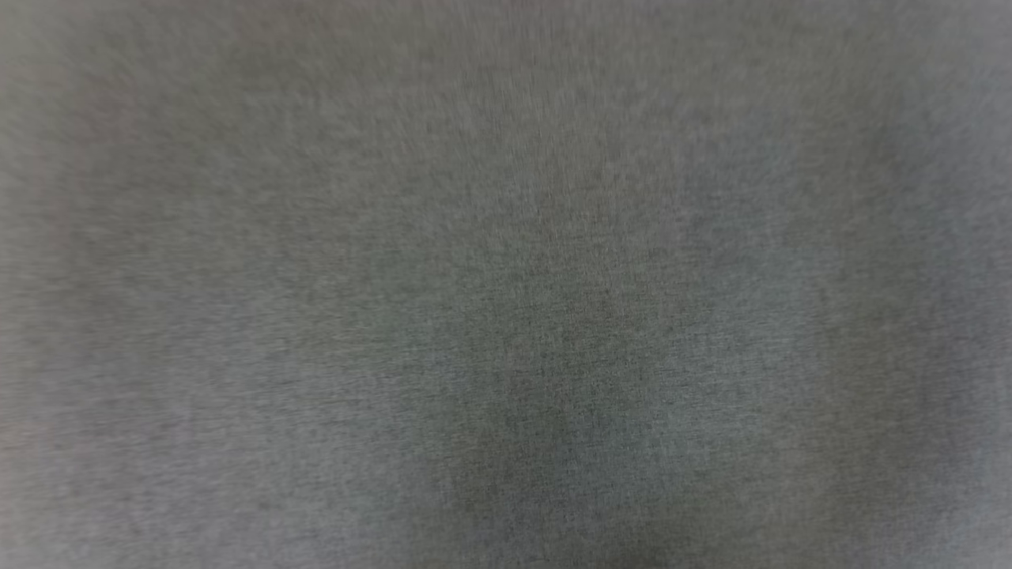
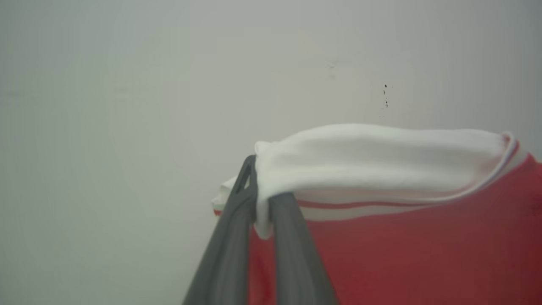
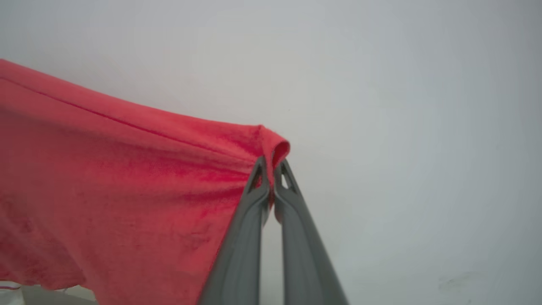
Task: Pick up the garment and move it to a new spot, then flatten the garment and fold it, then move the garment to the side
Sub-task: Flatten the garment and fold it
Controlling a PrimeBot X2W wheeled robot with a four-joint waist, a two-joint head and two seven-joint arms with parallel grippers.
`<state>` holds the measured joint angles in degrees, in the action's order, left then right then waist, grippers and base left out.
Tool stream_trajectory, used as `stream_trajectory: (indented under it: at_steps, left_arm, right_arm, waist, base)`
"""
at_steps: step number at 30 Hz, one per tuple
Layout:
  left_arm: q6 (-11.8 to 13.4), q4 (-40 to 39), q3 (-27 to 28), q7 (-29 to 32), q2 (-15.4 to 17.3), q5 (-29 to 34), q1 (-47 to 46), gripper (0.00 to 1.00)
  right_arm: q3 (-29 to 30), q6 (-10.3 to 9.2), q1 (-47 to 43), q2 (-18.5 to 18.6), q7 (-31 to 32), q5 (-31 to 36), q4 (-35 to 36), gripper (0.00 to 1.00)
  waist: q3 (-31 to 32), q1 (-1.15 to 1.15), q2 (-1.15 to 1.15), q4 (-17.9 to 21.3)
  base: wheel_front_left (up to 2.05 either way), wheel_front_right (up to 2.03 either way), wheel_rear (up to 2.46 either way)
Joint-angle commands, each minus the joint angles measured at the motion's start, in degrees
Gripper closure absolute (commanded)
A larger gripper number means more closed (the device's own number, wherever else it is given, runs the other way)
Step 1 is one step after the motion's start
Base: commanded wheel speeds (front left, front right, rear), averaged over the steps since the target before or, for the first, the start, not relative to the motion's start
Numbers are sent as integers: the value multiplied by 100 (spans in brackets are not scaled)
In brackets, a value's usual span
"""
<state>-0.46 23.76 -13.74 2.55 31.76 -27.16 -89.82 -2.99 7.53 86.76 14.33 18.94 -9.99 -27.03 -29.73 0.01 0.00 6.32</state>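
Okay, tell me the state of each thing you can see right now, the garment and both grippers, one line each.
garment: held up, pinched at two edges, draping below both grips.
left gripper: shut on the garment, fingers pinching its white panel.
right gripper: shut on the garment, fingers pinching a folded red edge.

A grey, finely flecked woven surface spans the head view, blurred, with a darker patch low in the middle. The left wrist view has a plain pale backdrop carrying a few tiny dark specks; the right wrist view's backdrop is equally pale.
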Motion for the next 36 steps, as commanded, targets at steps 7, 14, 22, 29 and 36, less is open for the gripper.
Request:
stream_trajectory:
  at_steps: [7, 14, 22, 29, 36]
  left_arm:
    - [-134, 532, -53, -209, 18, 122, -842, 100]
    - [-251, 1121, -20, -591, -118, -49, -726, 100]
    - [-461, 1616, 136, -1232, -280, -475, 281, 100]
    - [-630, 1434, 270, -1643, -411, -1040, 2433, 100]
    - [-313, 527, 441, -1758, -467, -1214, 5160, 100]
  right_arm:
    - [-128, -8, 970, -74, -725, 99, -732, 100]
    - [-523, -8, 1224, -132, -1191, -75, -1612, 100]
    - [-1228, -9, 601, 123, -1584, -521, -2255, 100]
    - [-1806, -10, -1084, 586, -1797, -1150, -2076, 100]
    - [-1920, -12, -3386, 1013, -1679, -1604, -1193, 100]
  waist:
    - [-1403, -1, 0, 305]
    - [-1685, -1, 0, 264]
    - [-1258, -1, 0, 8]
    - [-87, -1, 0, -306]
    - [1147, -1, 0, -439]
  base:
    - [0, 0, 0]
    - [0, 0, 0]
    - [0, 0, 0]
    - [0, 0, 0]
    - [0, 0, 0]
